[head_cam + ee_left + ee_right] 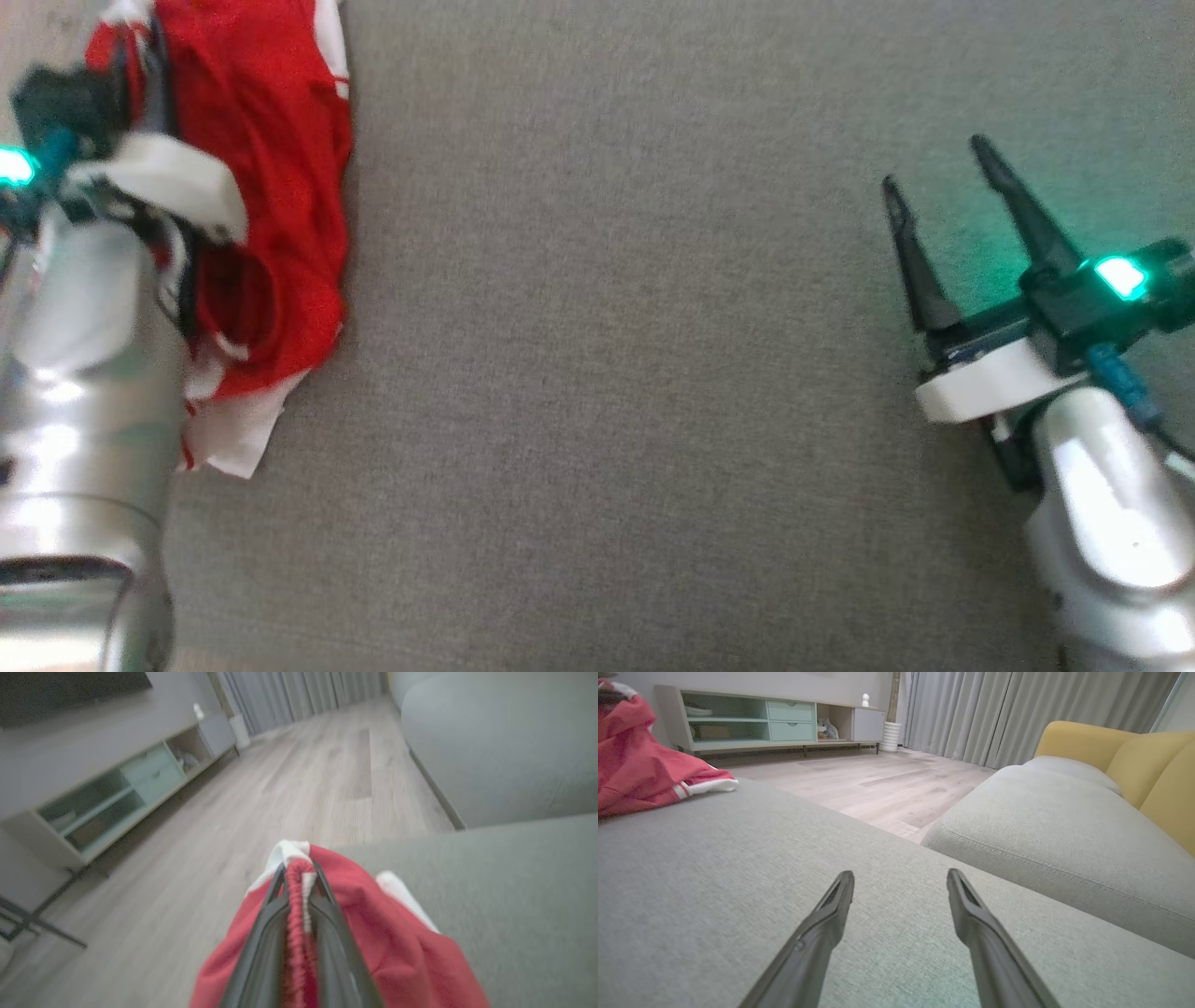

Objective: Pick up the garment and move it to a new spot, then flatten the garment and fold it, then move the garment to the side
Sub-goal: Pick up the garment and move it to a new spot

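A red garment [271, 187] with white trim lies bunched at the far left of the grey cushion [616, 373]. In the left wrist view my left gripper [298, 870] is shut on a gathered red and white edge of the garment [402, 947], the cloth pinched between both dark fingers. In the head view the left arm covers part of the cloth, and its fingers are in view. My right gripper [938, 163] hovers open over bare cushion at the right, far from the cloth. The right wrist view shows its gripper [901, 877] spread wide and the garment [640, 774] at the far left.
A wooden floor [878, 784] lies beyond the cushion's edge, with a low media cabinet [775, 718] against the wall. A second grey cushion [1064, 826] and a yellow backrest [1134, 756] stand to the right. Curtains [994, 709] hang at the back.
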